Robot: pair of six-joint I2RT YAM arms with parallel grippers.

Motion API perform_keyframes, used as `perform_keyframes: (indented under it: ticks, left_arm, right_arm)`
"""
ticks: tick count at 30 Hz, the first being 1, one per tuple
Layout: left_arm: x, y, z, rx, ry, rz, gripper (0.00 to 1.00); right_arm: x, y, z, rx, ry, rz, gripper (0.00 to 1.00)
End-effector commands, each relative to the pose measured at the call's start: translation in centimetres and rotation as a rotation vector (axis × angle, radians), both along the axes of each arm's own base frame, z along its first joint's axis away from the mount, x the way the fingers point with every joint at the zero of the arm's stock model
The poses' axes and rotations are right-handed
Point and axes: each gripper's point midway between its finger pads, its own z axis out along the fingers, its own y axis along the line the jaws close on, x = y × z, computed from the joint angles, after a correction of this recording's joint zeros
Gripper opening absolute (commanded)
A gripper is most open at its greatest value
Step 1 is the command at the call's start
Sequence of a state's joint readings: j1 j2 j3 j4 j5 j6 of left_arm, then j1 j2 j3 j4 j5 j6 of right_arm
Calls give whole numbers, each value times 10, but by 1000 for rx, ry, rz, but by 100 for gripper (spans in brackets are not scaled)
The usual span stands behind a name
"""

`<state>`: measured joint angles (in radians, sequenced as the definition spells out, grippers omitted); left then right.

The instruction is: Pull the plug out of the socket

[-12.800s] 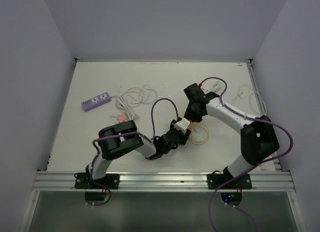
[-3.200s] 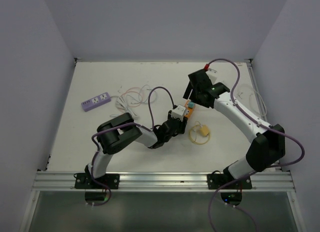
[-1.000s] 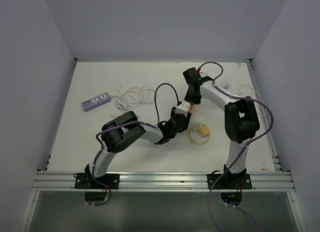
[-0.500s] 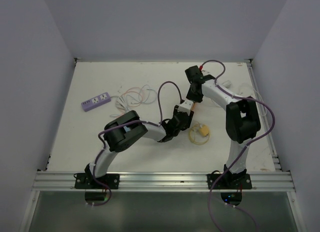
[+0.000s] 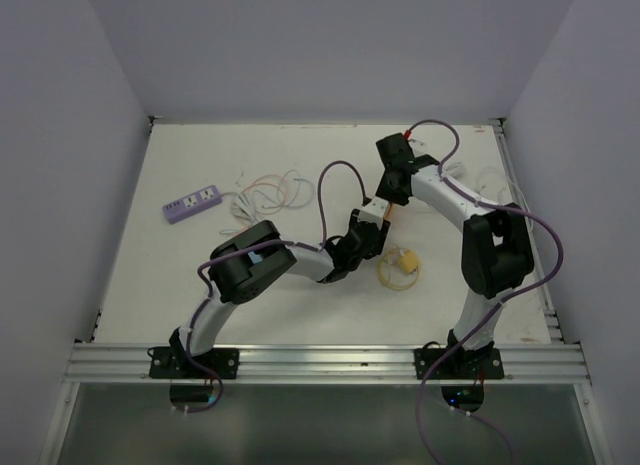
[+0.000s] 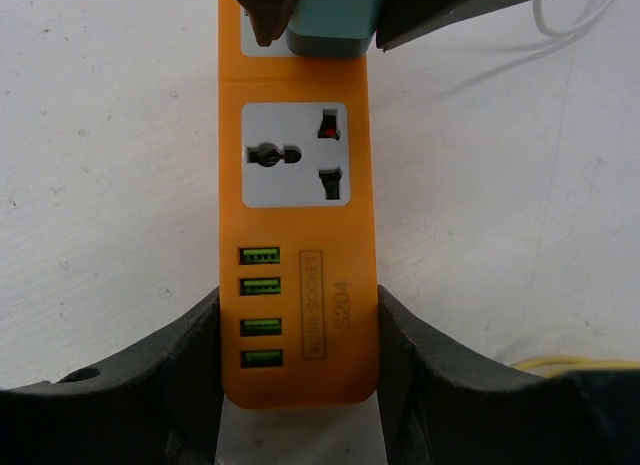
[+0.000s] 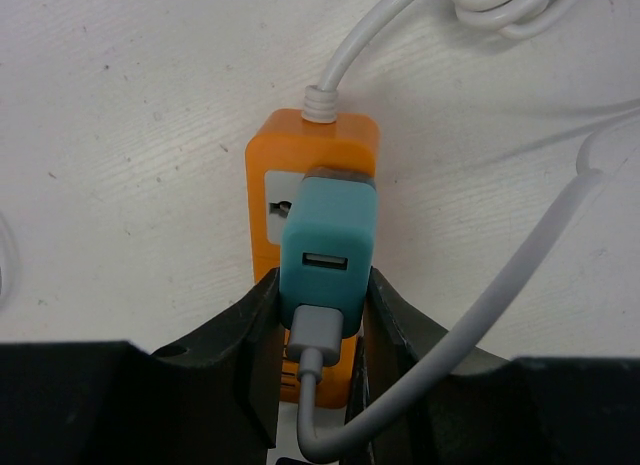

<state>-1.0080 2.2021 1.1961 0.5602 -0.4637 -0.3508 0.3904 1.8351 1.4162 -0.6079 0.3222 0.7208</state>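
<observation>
An orange power strip point(image 6: 297, 185) lies on the white table, with one free socket and several green USB ports. My left gripper point(image 6: 298, 360) is shut on its near end, one finger against each long side. A teal plug point(image 7: 328, 247) sits in the strip's point(image 7: 310, 143) far socket, with a grey USB cable point(image 7: 480, 325) running from it. My right gripper point(image 7: 322, 315) is shut on the teal plug, one finger on each side. In the top view both grippers meet at the strip point(image 5: 378, 210) near the table's middle.
A purple power strip point(image 5: 192, 202) with tangled thin wires point(image 5: 272, 192) lies at the back left. A yellow coiled cable point(image 5: 399, 268) lies just right of the left gripper. White cable loops point(image 7: 510, 7) lie beyond the orange strip.
Over the last second the right arm's wrist and elbow have swung to the right while its gripper stays at the plug. The left gripper has shifted slightly right with the strip.
</observation>
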Motion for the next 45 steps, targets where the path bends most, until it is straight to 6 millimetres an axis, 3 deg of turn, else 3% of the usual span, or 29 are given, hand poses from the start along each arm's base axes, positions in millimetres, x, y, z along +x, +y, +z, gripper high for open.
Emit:
perform_keyframes:
  ticks: [1, 9, 16, 22, 32, 38, 45]
  left_arm:
    - [-53, 72, -128, 306, 337, -6, 0]
    - [-52, 77, -114, 277, 317, 9, 0]
    - [-48, 79, -67, 182, 250, 36, 1]
    - [-52, 78, -49, 130, 204, 14, 30]
    - [-53, 65, -34, 106, 135, -39, 65]
    - [-51, 61, -19, 64, 92, -59, 79]
    - [-42, 48, -9, 49, 37, -84, 77]
  right_arm:
    - [10, 30, 58, 170, -151, 30, 0]
    - [-5, 27, 26, 136, -37, 32, 0]
    - [-24, 25, 6, 145, 53, 7, 0]
    - [-43, 20, -2, 142, 93, -9, 0]
    - [-54, 25, -15, 123, 123, 9, 0]
    - [-57, 25, -18, 111, 135, 12, 0]
    - [-60, 29, -21, 109, 144, 20, 0]
